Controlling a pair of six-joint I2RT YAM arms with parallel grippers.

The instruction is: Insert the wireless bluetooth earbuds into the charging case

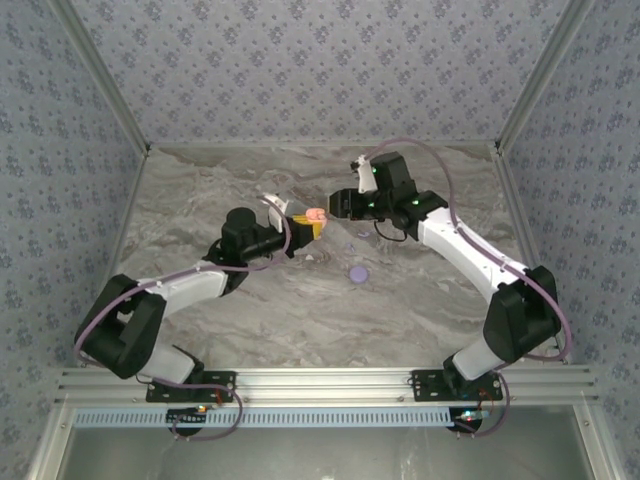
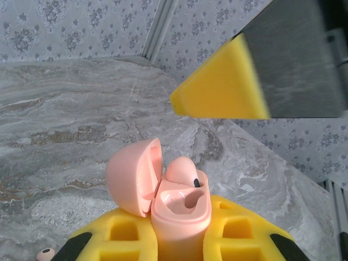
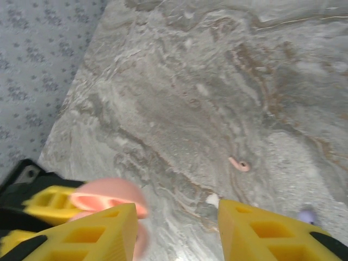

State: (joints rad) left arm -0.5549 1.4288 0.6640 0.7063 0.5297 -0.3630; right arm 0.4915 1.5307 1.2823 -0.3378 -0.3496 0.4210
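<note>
In the open pink charging case (image 2: 182,215), one pink earbud (image 2: 182,169) sits in the far socket and looks to stand a little proud of the rim. The near socket (image 2: 184,202) is empty. A second pink earbud (image 3: 239,164) lies loose on the table (image 3: 217,81), well apart from the case. The left end effector (image 2: 180,239) is clamped on the case body, holding it upright with the lid (image 2: 133,176) hinged back. The right end effector (image 3: 176,212) hangs just beside the case, fingers spread and empty. If the seated bud is not fully home, any tilt of the case could spill it. A careless right finger could knock the lid shut. The loose bud, tiny and rounded, may skid away under a pinch.
</note>
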